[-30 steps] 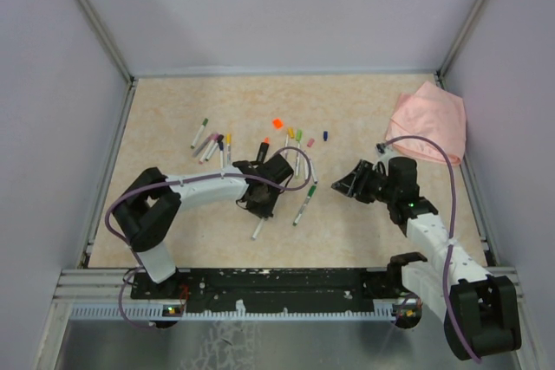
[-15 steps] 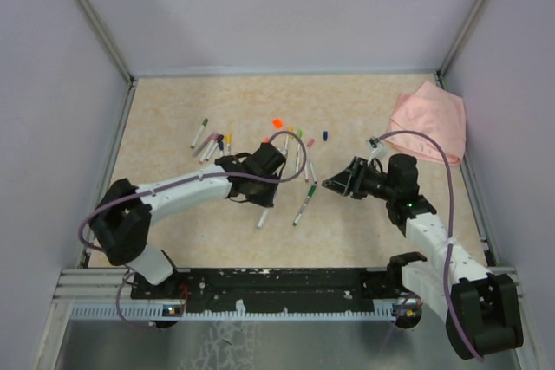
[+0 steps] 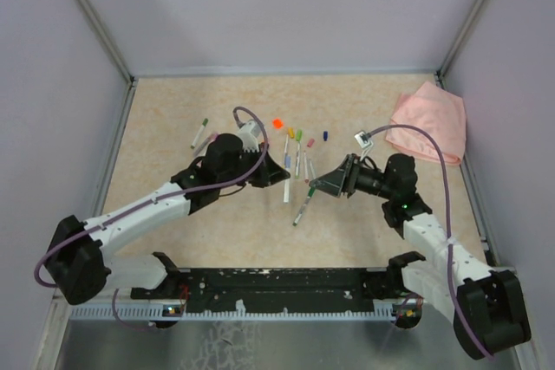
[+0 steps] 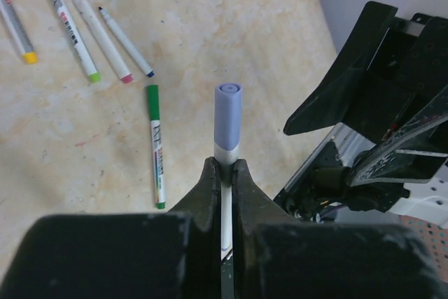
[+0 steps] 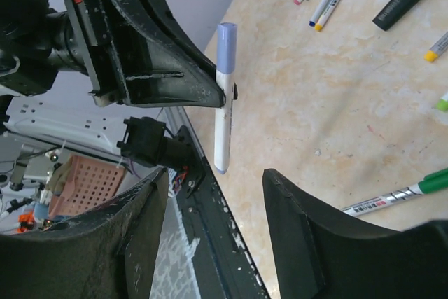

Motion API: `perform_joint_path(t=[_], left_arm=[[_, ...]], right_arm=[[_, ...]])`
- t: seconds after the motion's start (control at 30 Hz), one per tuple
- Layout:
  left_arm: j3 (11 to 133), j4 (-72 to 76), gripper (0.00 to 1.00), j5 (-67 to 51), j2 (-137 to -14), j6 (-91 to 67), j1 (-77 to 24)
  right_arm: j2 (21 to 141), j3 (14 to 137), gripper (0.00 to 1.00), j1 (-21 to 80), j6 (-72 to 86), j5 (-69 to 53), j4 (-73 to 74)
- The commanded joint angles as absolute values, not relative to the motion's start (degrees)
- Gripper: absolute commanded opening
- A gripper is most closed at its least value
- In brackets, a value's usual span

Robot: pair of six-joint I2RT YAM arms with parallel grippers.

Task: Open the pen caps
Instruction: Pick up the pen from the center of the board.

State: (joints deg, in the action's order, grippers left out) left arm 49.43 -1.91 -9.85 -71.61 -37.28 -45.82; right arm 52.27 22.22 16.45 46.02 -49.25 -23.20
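My left gripper (image 4: 224, 166) is shut on the white barrel of a pen (image 4: 225, 194) and holds it off the table. The pen's lavender cap (image 4: 228, 113) sticks out beyond the fingertips. In the top view the left gripper (image 3: 279, 171) sits mid-table, pointing right. My right gripper (image 3: 323, 184) faces it from close by, open, with nothing between its fingers. In the right wrist view the held pen (image 5: 222, 113) stands upright with the lavender cap (image 5: 225, 47) on top, just beyond my open right gripper (image 5: 215, 180). More capped pens (image 3: 298, 149) lie on the table behind.
A cluster of pens (image 3: 208, 140) lies at the back left. A green-capped pen (image 3: 303, 205) lies near the middle. A loose orange cap (image 3: 277, 122) and a blue one (image 3: 325, 136) sit farther back. A pink cloth (image 3: 429, 123) is crumpled at the right wall.
The left arm has stretched forward and right, lifting the pen off the table with its jaws closed on it. The right gripper has moved left toward it and opened wider.
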Motion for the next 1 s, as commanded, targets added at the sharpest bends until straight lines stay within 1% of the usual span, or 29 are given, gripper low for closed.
perform_joint_path(t=[0.0,0.3,0.63,0.97], left_arm=[[47.08,10.31,0.0,-14.61,-70.22,-43.1,-45.09],[44.94,21.6,0.0,-20.13,-72.53,-48.01,-45.0],[45.64,23.82,0.0,-22.44,-74.87,-49.38,-44.98],[45.98,24.1,0.0,-23.68,-76.02,-50.44,-44.99]], right_arm=[[52.01,25.69,0.57,17.85,47.19,-50.79,-27.58],[52.2,26.21,0.57,19.24,46.33,-49.48,-25.71],[53.75,27.0,0.57,20.87,45.64,-48.1,-24.2],[57.84,29.97,0.57,26.48,44.68,-45.17,-23.53]])
